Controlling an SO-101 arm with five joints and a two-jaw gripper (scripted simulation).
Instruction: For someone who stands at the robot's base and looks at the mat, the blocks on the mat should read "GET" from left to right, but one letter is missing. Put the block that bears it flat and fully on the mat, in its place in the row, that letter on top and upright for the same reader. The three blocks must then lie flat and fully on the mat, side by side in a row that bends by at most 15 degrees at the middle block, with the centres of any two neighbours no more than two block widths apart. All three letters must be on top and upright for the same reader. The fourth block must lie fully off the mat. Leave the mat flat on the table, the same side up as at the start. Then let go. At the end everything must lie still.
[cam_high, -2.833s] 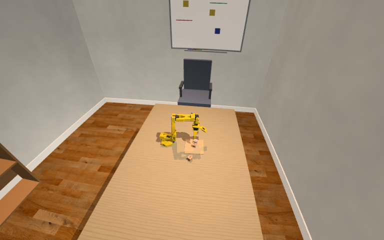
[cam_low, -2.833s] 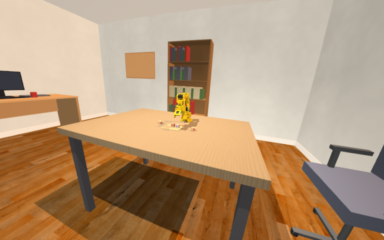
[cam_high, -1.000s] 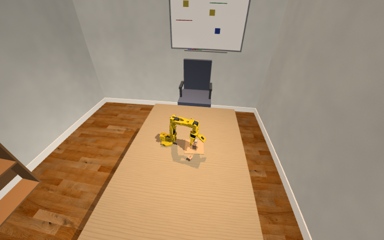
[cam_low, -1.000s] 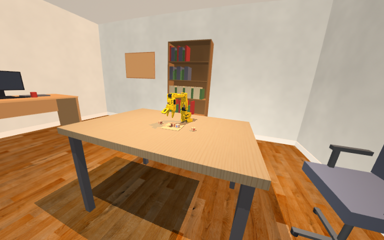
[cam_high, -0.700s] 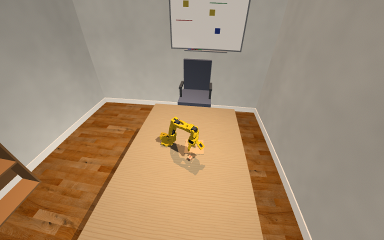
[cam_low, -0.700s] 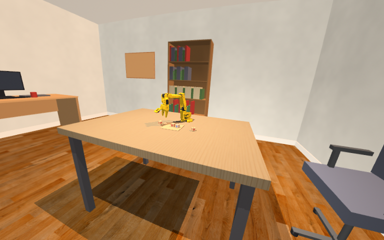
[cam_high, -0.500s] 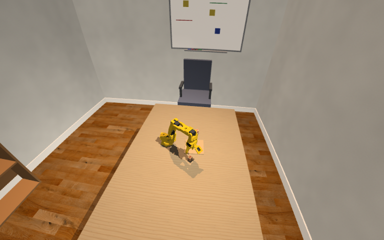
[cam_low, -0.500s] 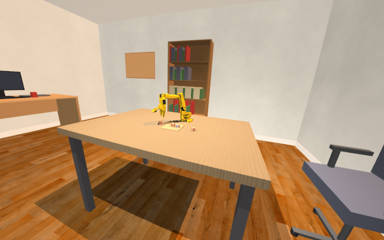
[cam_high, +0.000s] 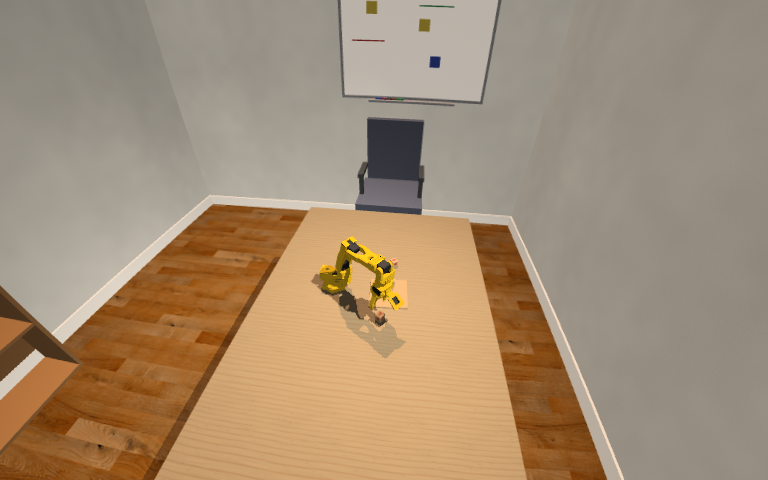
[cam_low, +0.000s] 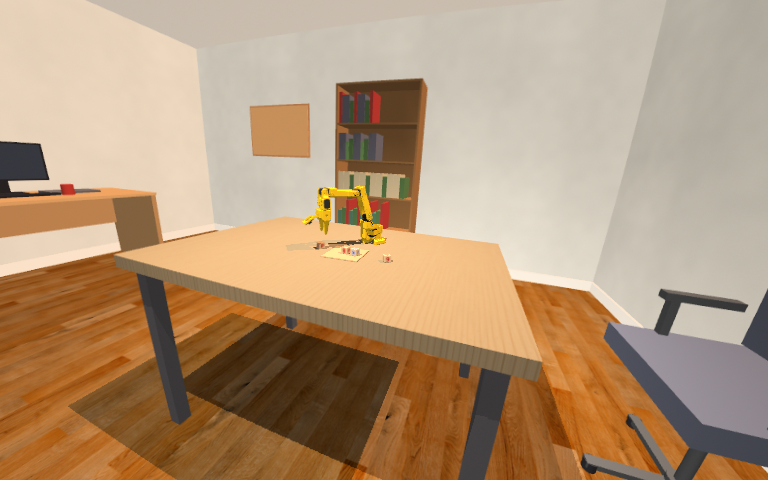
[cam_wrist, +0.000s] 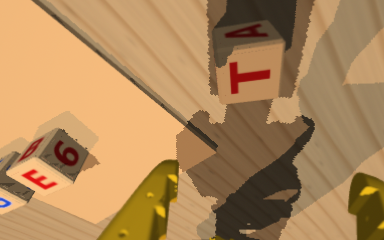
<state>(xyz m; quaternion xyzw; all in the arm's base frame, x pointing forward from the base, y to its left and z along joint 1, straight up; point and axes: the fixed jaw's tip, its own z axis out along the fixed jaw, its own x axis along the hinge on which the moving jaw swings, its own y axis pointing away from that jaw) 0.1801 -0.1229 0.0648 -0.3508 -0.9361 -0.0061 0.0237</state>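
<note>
Below the end effector (cam_high: 385, 305) (cam_low: 324, 230) (cam_wrist: 265, 192), apart, sits the T block (cam_high: 380, 318) (cam_low: 320, 245) (cam_wrist: 251, 72).

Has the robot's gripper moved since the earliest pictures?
Yes. In the top view, the gripper has gone from the mat's chair-side edge towards its opposite edge, nearer the T block.
</note>
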